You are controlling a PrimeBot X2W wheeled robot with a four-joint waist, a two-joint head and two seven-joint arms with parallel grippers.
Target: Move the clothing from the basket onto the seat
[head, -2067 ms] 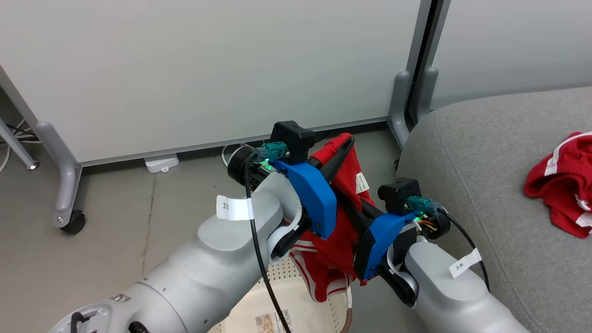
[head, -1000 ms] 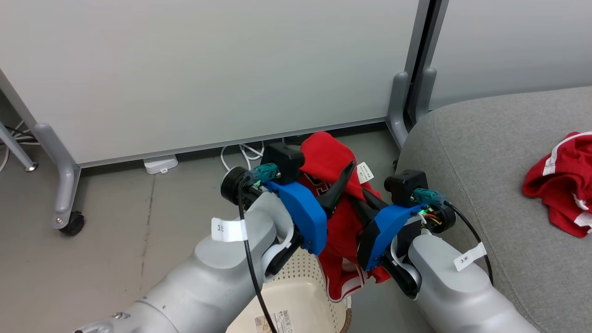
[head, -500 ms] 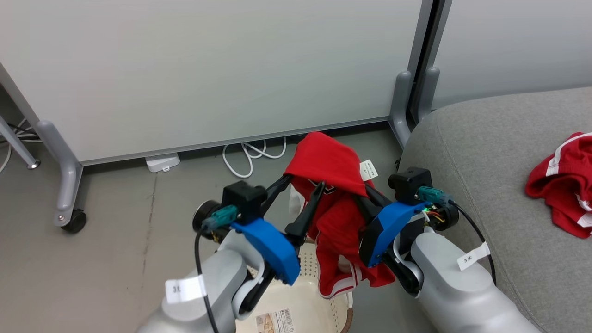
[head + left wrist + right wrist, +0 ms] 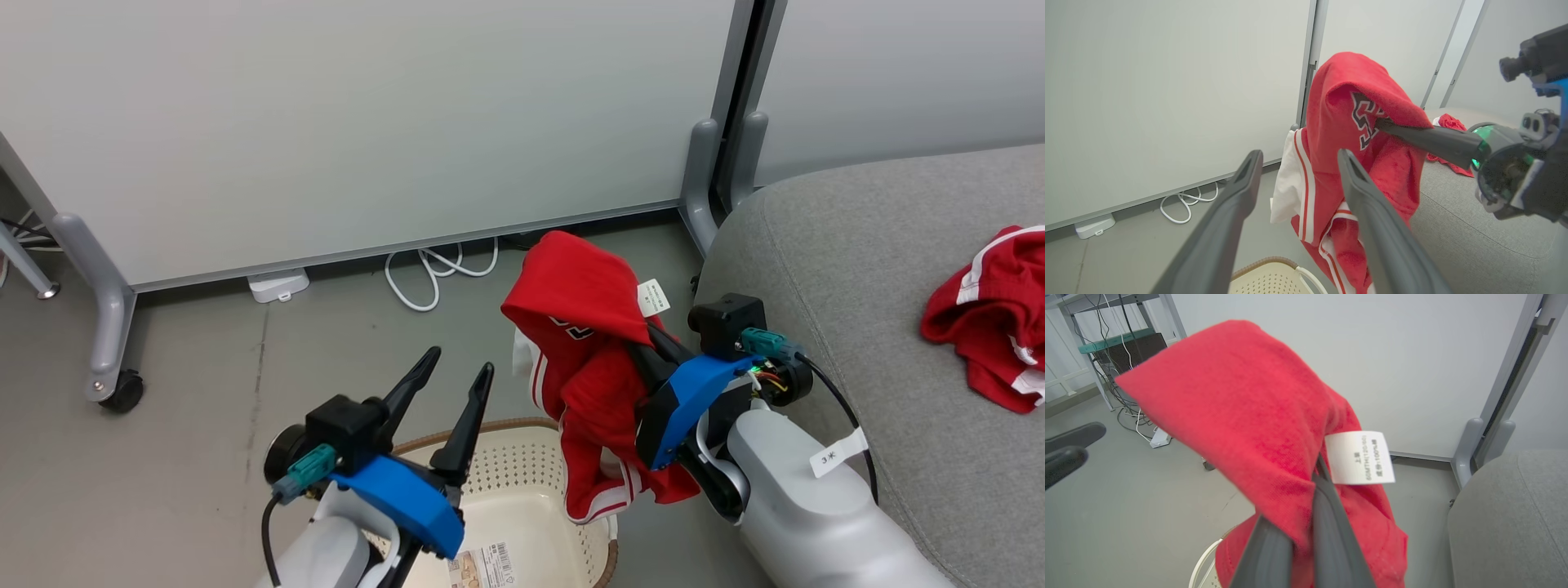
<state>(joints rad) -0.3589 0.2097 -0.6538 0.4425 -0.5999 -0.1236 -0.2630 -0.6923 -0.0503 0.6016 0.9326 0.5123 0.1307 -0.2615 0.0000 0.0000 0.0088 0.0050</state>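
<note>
A red garment (image 4: 592, 327) with white striped trim and a white tag (image 4: 1359, 457) hangs over the floor beside the seat (image 4: 857, 245). My right gripper (image 4: 649, 347) is shut on it, with the cloth pinched between the fingertips. The garment's lower hem dangles above the right end of the cream basket (image 4: 522, 465). My left gripper (image 4: 460, 363) is open and holds nothing, above the basket's left part and apart from the garment (image 4: 1355, 102). A second red garment (image 4: 988, 314) lies crumpled on the grey seat at the right.
A white partition wall on grey wheeled feet (image 4: 110, 359) stands behind. A white cable (image 4: 433, 273) and a small white box (image 4: 277, 286) lie on the grey floor at its base. A grey post (image 4: 702, 180) rises by the seat's corner.
My left gripper let go of the red garment, opened and drew back down to the lower left. The garment now hangs from the right gripper alone, which barely moved.
</note>
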